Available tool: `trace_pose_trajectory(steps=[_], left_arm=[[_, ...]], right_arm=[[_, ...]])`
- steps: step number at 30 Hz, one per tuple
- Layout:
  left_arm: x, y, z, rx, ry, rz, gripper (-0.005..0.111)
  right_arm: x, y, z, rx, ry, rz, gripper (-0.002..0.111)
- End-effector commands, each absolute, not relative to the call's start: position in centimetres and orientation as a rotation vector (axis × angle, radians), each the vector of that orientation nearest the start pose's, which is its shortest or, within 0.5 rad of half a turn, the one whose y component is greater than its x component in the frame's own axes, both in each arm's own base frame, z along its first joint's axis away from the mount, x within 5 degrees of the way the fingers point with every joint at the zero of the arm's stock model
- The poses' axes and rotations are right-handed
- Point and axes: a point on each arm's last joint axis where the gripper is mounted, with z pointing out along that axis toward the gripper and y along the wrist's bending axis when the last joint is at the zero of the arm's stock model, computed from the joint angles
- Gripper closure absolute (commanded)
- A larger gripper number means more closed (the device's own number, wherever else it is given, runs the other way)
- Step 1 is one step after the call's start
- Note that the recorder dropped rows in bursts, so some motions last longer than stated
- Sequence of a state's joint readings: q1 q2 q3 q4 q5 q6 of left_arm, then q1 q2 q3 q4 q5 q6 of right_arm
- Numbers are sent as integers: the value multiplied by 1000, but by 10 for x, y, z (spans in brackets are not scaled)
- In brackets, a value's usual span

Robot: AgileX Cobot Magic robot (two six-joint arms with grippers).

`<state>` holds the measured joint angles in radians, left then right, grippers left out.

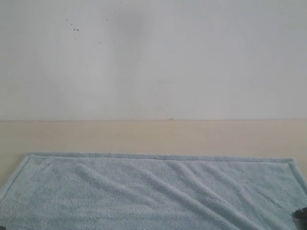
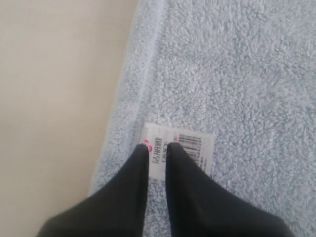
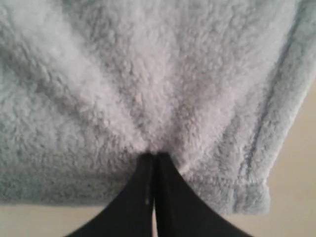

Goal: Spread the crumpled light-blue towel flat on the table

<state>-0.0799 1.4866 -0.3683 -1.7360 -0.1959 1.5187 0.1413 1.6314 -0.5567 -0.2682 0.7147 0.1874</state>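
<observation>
The light-blue towel (image 1: 153, 191) lies spread across the table (image 1: 144, 136), with diagonal wrinkles running toward its right side. In the left wrist view, my left gripper (image 2: 157, 145) hovers over the towel (image 2: 237, 74) near its hemmed edge. Its jaws stand a narrow gap apart over a white barcode label (image 2: 190, 140), and nothing is pinched. In the right wrist view, my right gripper (image 3: 154, 155) is shut on the towel (image 3: 148, 74) near a corner, and folds fan out from its tips. In the exterior view only a dark bit of the right gripper (image 1: 301, 214) shows at the lower right edge.
A white wall (image 1: 153, 57) rises behind the table. A bare strip of tabletop runs beyond the towel's far hem. Bare table (image 2: 49, 98) lies beside the left hem, and bare table (image 3: 296, 187) also shows past the towel corner by the right gripper.
</observation>
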Motion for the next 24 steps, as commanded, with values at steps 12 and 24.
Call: trace_pose_trajectory(steps=[12, 24], left_arm=[[219, -6, 139, -202, 2537, 53, 93], [295, -2, 181, -24, 2371, 245, 93]], right_arm=[[233, 21, 167, -327, 2819, -170, 107], [309, 30, 188, -399, 2749, -204, 107]])
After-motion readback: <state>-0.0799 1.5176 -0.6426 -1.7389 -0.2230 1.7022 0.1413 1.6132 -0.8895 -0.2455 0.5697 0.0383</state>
